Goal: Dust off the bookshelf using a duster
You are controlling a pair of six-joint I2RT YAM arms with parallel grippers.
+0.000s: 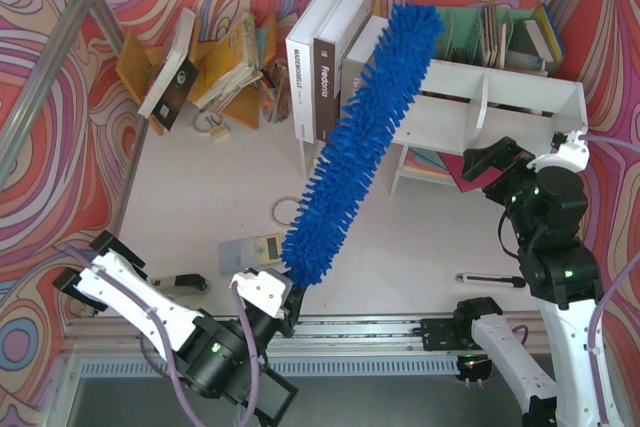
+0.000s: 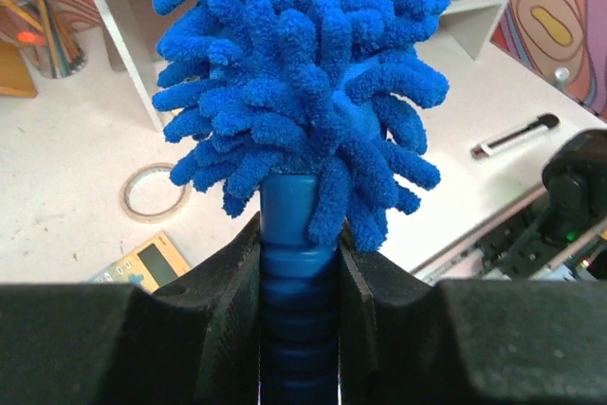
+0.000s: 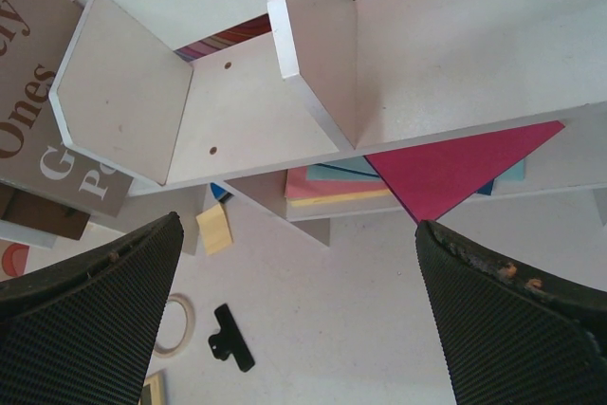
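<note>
The fluffy bright-blue duster (image 1: 365,137) slants up from the near table edge to the left end of the white bookshelf (image 1: 520,107). Its far tip overlaps the shelf's left end beside the upright books; I cannot tell whether it touches. My left gripper (image 1: 285,292) is shut on the duster's ribbed blue handle (image 2: 296,234), with the fluffy head (image 2: 303,73) rising right above the jaws. My right gripper (image 3: 299,315) hangs open and empty in front of the bookshelf (image 3: 455,54), near its divider (image 3: 318,54), with both fingers (image 3: 85,315) spread wide.
Upright books (image 1: 325,67) stand left of the shelf. A yellow book rack (image 1: 215,57) and a green organiser (image 1: 460,32) stand at the back. Coloured folders (image 3: 455,163) lie under the shelf. On the table lie a tape ring (image 1: 283,211), a calculator (image 1: 250,250), a black clip (image 3: 232,337) and a pen (image 1: 490,279).
</note>
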